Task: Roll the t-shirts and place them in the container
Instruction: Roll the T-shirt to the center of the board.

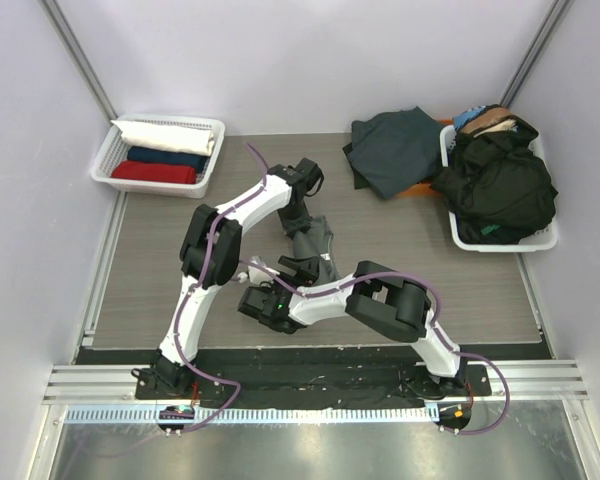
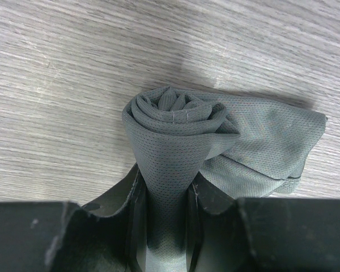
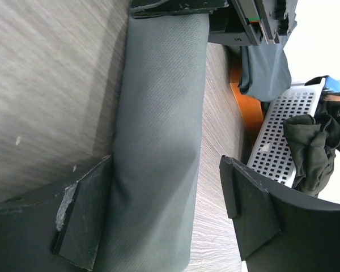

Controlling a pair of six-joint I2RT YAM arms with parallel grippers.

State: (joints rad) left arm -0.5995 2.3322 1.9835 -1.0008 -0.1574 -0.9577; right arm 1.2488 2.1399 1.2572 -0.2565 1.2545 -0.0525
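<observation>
One sage-grey shirt [image 2: 175, 147] lies rolled into a tight tube on the surface [image 1: 180, 260], reaching from one tool to the other. The left tool [image 2: 166, 190] is closed on a band of cloth that runs down from the roll's end. Only its wrist view shows the spiral of layers at that end, just past the fingertips, and a loose hemmed corner spilling off to one side. The right tool [image 3: 165, 170] stands wide open astride the other end and grips nothing. One finger [image 3: 82, 221] touches the cloth, and the other stands apart with bare surface between. Its wrist view looks along the smooth, straight length of the tube up to the left tool. From overhead both arms cover most of the tube, leaving a short grey stretch in sight.

The overhead view alone gives the whole wider layout. Beyond the left tool and off to the right, a dark teal shirt [image 1: 395, 150] lies spread over something orange [image 1: 412, 190]. It touches a white basket [image 1: 540, 240] heaped with black clothing [image 1: 500, 185]. Well away on the left tool's other side, a second basket [image 1: 105, 165] holds a white shirt [image 1: 170, 133], a navy shirt [image 1: 168, 157] and a red shirt [image 1: 152, 172], each rolled and lying side by side.
</observation>
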